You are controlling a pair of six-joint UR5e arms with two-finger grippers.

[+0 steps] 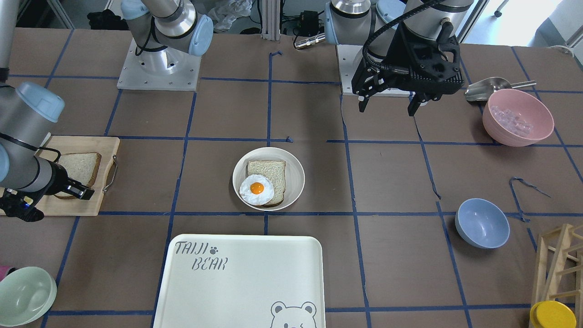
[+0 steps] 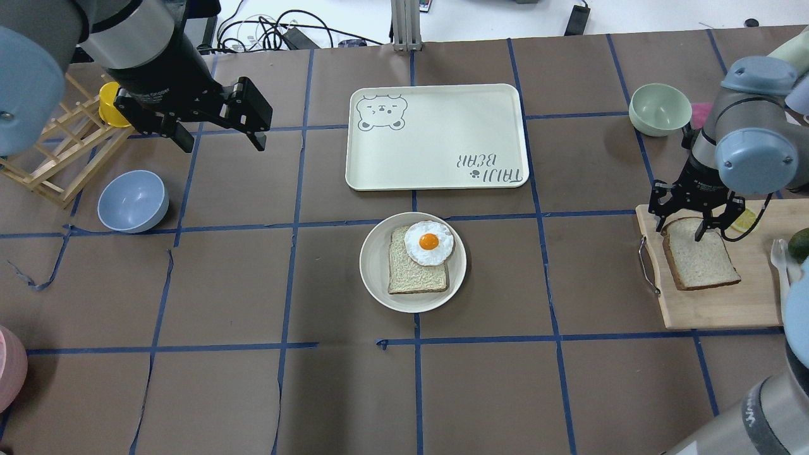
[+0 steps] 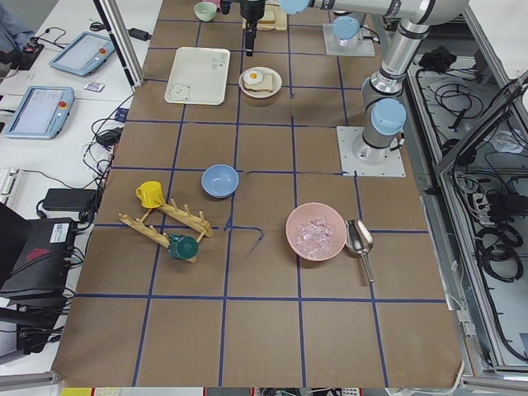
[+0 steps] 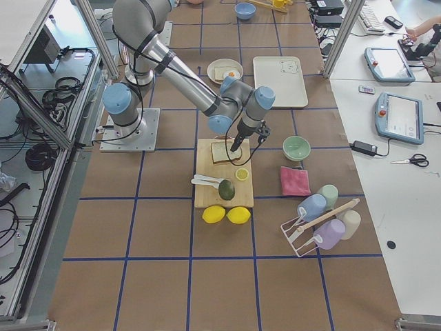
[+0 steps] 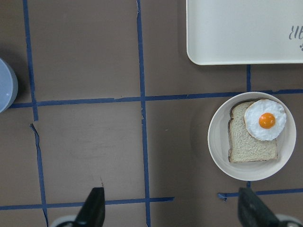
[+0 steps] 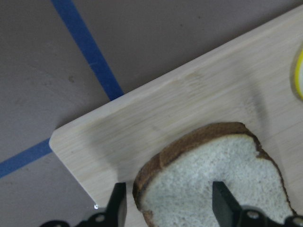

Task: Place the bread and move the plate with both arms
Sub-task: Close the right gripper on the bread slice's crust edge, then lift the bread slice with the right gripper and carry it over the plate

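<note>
The bread [image 2: 701, 262], a white slice with a dark crust, lies flat on a wooden cutting board [image 2: 714, 309] at the right. My right gripper [image 2: 681, 227] is open just above the slice's rounded far end, pointing down, fingers astride its left edge. The right wrist view shows the bread's edge between the fingertips [image 6: 118, 203]. The plate [image 2: 373, 262] sits at the table's middle and holds a duller tan slice [image 2: 414, 278] with a fried egg [image 2: 429, 242] on it. My left gripper [image 2: 218, 136] is open and empty, high over the far left, well away from the plate [image 5: 218, 142].
A cream bear-printed tray [image 2: 436, 136] lies just beyond the plate. A green bowl [image 2: 659, 109] stands beyond the cutting board. A blue bowl [image 2: 133, 200] and a wooden rack [image 2: 57, 158] are at the left. A pink bowl [image 1: 518, 117] stands near the left arm's base.
</note>
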